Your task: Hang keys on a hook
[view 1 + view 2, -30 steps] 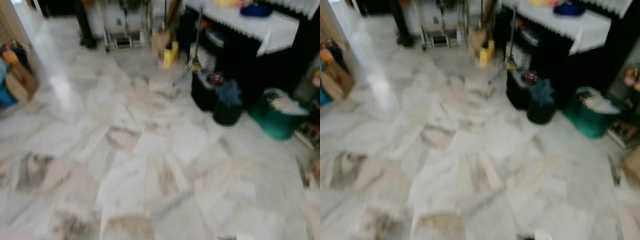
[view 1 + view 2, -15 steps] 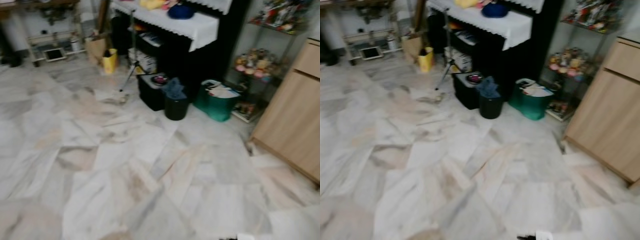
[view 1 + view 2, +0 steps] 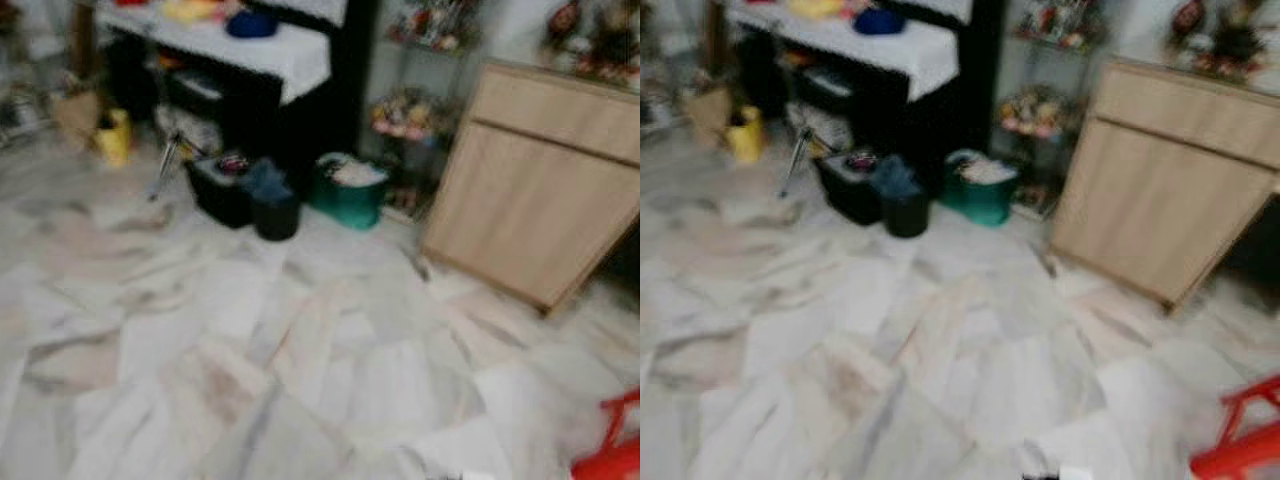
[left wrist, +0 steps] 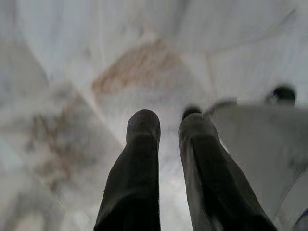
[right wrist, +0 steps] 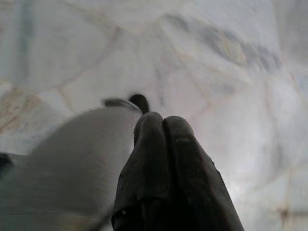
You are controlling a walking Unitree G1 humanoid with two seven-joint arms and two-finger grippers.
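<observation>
A blurred marble floor [image 3: 300, 350] fills most of the head views. At upper left stands a desk [image 3: 290, 55] with a white cloth, and below it a black bin [image 3: 275, 212] and a green basket [image 3: 350, 195]. A wooden cabinet [image 3: 530, 190] stands at right. The left hand [image 4: 167, 124] hangs with fingers slightly spread; the right hand [image 5: 162, 126] has its fingers pressed together. I cannot tell where the keys or hook are.
</observation>
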